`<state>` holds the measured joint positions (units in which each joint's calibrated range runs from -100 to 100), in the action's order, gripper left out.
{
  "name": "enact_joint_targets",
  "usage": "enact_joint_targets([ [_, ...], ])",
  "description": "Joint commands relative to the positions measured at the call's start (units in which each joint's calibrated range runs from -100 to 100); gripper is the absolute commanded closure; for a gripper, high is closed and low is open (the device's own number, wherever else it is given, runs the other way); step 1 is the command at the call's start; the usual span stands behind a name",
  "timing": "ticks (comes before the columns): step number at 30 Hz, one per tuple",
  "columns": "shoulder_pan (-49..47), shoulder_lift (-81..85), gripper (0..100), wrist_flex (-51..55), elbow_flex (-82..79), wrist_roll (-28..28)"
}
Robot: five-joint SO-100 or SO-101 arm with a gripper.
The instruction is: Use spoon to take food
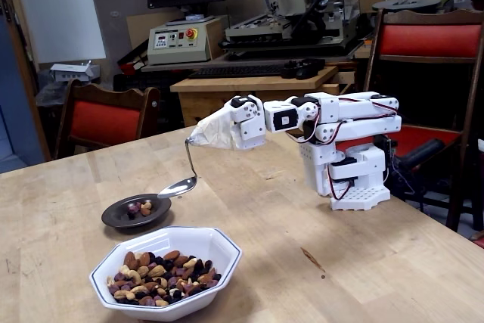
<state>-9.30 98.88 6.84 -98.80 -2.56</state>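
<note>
Toward the left of the fixed view, on the wooden table [318, 209], a small dark saucer [113, 215] carries a few nuts, too small to tell apart one by one. Just in front of it, at the lower edge of the frame, stands a white octagonal bowl [219, 243] whose rim is wholly in the picture; the food [160, 268] fills it, a mix of brown almonds, pale tan pieces and dark purple-black bits.

Above the saucer's right rim hangs the spoon [178, 186], small and shiny silver, its bowl tilted and seemingly empty, though glare makes that hard to judge. Whether it touches the saucer's rim cannot be told. Its thin curved handle rises to the gripper [214, 131], where beige tape or cloth wraps the upper end and covers the fingers entirely. The spoon stays up in that wrapping, but how the fingers stand beneath it cannot be made out.

Farther right, the white arm [325, 115] reaches level from its base [355, 179], which sits on the table near the far edge. Red-cushioned chairs stand behind.
</note>
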Motion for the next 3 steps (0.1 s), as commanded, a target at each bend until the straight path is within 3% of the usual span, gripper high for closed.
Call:
enact_joint_targets([
  [1, 0.19, -0.25, 96, -1.3, -0.67, 0.1],
  [3, 0.19, -0.25, 96, -1.3, -0.67, 0.1],
])
